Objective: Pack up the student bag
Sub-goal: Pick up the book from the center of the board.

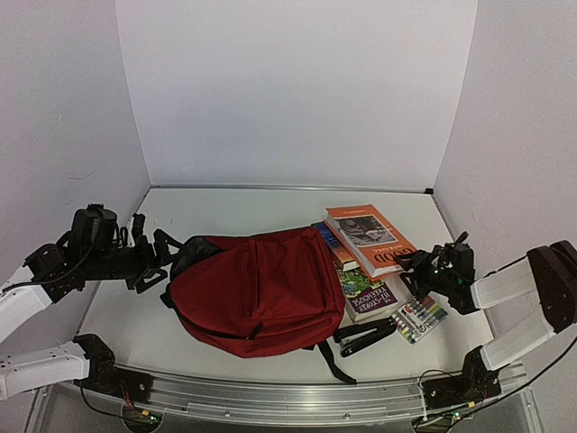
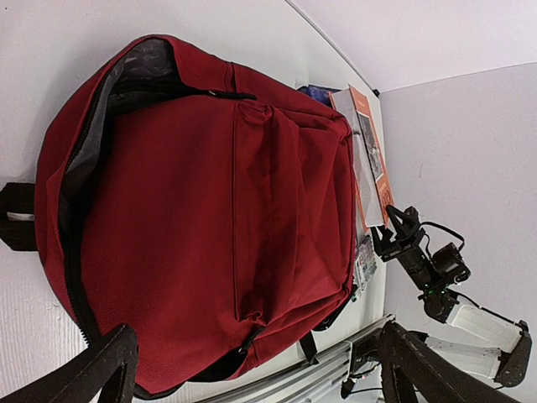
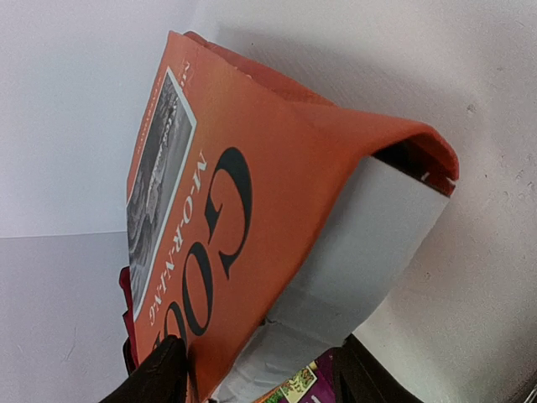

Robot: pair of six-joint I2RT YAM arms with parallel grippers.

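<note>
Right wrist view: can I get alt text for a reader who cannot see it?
An orange hardcover with black lettering and a grey cover photo fills the frame, its cover flat over white pages. Two black fingers straddle its lower edge, with the white table behind.

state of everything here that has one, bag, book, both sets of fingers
dark red fabric backpack: lying flat, main zip open, grey lining showing
orange hardcover book: cover flat, white pages showing
left fingers: wide open, empty
right fingers: apart around the orange book's edge, grip unclear
</note>
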